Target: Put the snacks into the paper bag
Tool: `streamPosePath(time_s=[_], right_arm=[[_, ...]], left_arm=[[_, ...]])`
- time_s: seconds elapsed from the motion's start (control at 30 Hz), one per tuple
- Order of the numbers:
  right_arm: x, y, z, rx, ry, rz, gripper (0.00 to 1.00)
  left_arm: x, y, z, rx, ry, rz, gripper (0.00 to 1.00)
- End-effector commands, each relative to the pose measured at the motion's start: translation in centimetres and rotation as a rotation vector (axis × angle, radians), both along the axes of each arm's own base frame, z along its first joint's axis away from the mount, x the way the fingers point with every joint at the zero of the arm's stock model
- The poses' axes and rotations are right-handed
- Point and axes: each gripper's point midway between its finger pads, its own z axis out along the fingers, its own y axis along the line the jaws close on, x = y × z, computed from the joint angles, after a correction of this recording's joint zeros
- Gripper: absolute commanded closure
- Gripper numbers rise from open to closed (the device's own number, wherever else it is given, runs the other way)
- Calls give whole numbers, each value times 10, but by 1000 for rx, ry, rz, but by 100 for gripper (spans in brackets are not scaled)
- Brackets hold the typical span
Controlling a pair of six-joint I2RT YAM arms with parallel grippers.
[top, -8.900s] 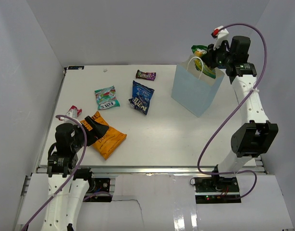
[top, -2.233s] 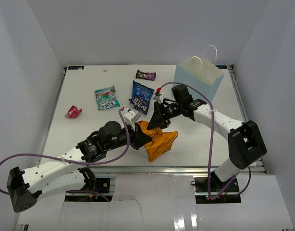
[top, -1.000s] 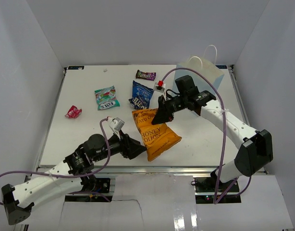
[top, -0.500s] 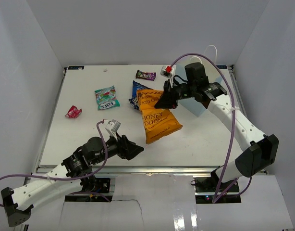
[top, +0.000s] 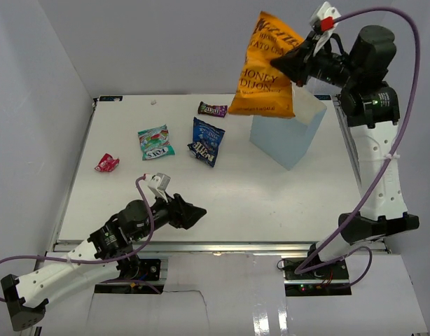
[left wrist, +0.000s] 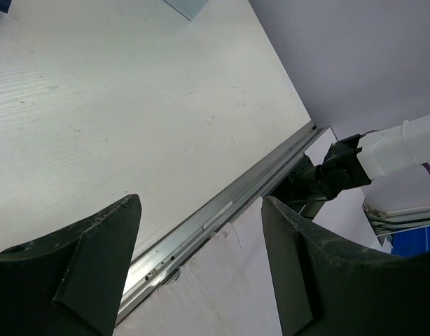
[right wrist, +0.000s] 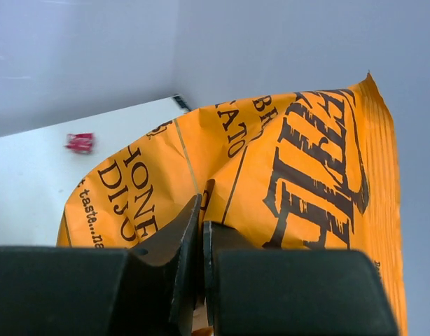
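Note:
My right gripper (top: 293,64) is shut on the edge of the orange chip bag (top: 265,70), which hangs high in the air over the left part of the light blue paper bag (top: 285,136) and hides its top. In the right wrist view the jaws (right wrist: 202,224) pinch a fold of the orange bag (right wrist: 292,175). My left gripper (top: 194,212) stands open and empty low over the table's front, its fingers (left wrist: 96,266) wide apart. On the table lie a teal-white bag (top: 155,142), a dark blue bag (top: 206,141), a purple candy pack (top: 213,109) and a red-pink wrapper (top: 107,163).
White walls close in the table on three sides. The metal front rail (left wrist: 222,210) runs just under my left gripper, with the right arm's base (top: 320,266) beyond it. The red-pink wrapper (right wrist: 80,142) shows far below in the right wrist view.
My right gripper has carried the orange chip bag from table height up and to the right, to above the paper bag. My left gripper has closed a little and stayed near the front edge.

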Motion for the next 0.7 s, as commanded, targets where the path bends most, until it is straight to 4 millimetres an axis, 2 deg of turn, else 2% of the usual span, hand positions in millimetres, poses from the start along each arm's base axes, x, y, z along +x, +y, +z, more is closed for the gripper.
streamPosePath(time_s=[0.0,0.07,0.23,0.33,0.37,0.4,0.5,0.67], right_arm=[[28,-26,37,16,-151,-115,92],[45,-47,50,7,-226,-190,92],[83,-88,60,-44,-351,-357,92],[99,-112,69,-52,-404,-448,92],[103,-116,71,-51,-414,-470,92],[107,-133,78,-52,-440,-531,92],[116,-156,83,-53,-463,-623,92],[125,-174,76,-98,-477,-696,92]], left_arm=[[4,2,13,-17,-30,20,20],[3,3,13,-21,-29,19,20],[3,4,13,-28,-36,24,20],[3,4,13,-27,-35,22,20],[3,4,13,-30,-36,24,20],[3,4,13,-29,-37,24,20],[3,4,12,-27,-37,20,20],[3,3,12,-31,-41,19,20]])
